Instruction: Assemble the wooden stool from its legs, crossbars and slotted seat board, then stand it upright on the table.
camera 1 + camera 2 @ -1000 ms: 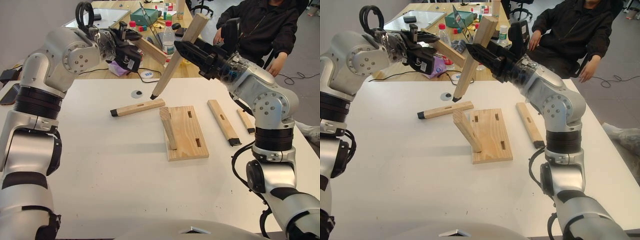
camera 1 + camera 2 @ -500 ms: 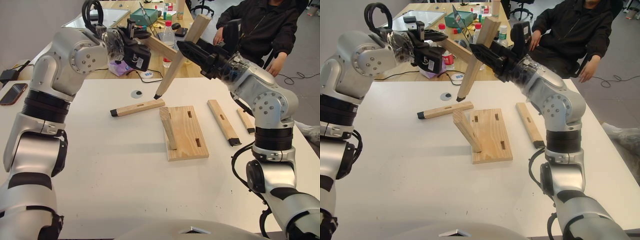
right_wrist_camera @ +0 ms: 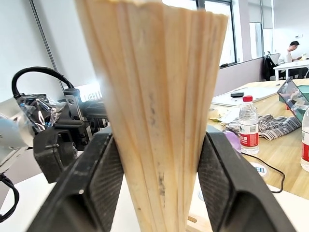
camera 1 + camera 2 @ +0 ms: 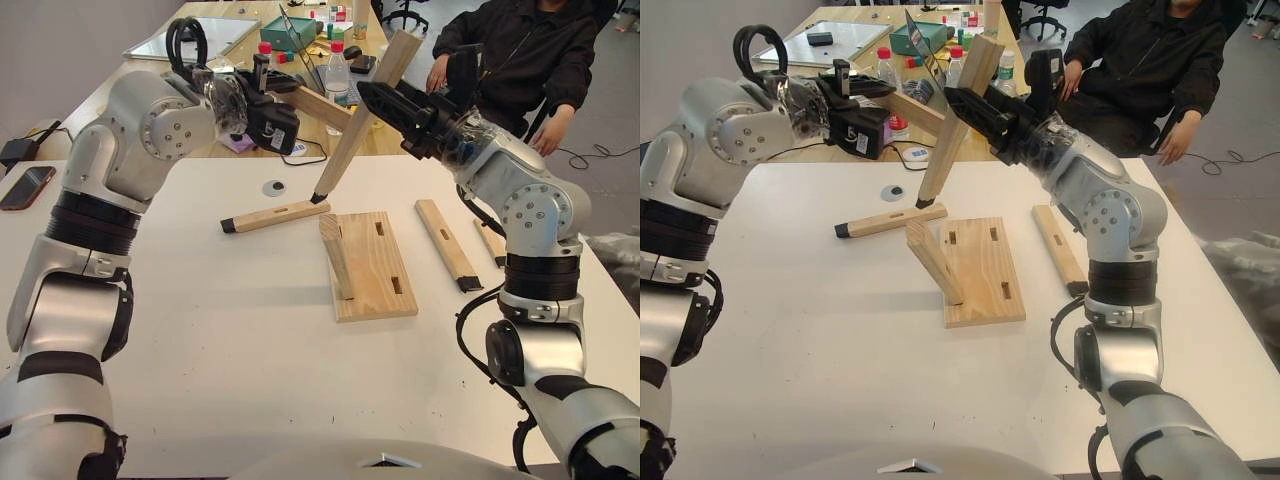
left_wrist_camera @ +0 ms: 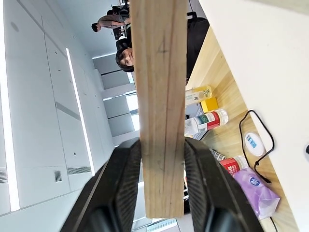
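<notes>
My right gripper [image 4: 378, 100] is shut on a long wooden leg [image 4: 345, 150], held tilted above the table with its dark tip just over the far end of a loose leg [image 4: 275, 214]. The left gripper [image 4: 283, 88] is shut on a short crossbar [image 4: 320, 103] whose free end meets the held leg's side. The slotted seat board [image 4: 385, 270] lies flat mid-table with one leg [image 4: 337, 255] standing slanted in it. Another leg [image 4: 447, 243] and a small crossbar [image 4: 491, 243] lie to its right. The wrist views show the crossbar [image 5: 159, 96] and the leg [image 3: 154, 121] between the fingers.
A small grey disc [image 4: 272, 187] lies near the table's far edge. Behind stands a wooden table [image 4: 200, 140] with bottles, a green box and cables. A phone [image 4: 27, 185] lies at far left. The near half of the white table [image 4: 220, 380] is bare.
The left arm has swung right with the crossbar, bringing its end against the held leg. The right gripper's leg has shifted slightly right and lower.
</notes>
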{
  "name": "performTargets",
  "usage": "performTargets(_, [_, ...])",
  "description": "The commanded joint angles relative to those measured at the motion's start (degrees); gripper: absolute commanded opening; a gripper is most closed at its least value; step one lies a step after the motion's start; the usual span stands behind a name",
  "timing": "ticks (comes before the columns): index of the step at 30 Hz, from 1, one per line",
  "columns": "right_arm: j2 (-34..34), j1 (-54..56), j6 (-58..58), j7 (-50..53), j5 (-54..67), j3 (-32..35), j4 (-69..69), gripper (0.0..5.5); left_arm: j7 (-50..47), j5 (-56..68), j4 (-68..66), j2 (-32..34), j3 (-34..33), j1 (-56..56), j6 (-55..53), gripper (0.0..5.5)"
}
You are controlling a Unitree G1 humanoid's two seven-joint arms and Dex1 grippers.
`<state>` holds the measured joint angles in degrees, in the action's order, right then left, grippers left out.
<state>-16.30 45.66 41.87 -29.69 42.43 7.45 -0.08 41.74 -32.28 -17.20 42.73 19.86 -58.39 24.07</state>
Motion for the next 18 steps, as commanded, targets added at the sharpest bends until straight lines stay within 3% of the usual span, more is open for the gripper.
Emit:
performTargets(1, [1.66, 0.01, -1.55, -3.57, 3.5, 0.39, -5.13, 2.06, 3.75, 4.84, 2.92, -2.44, 0.54, 1.67, 0.16, 1.26])
performTargets(18, [5.15, -0.21, -8.8, -2.55, 5.42, 3.63, -7.45, 2.06, 13.47, 16.29, 10.84, -5.19, -2.15, 2.11, -14.29, 1.25])
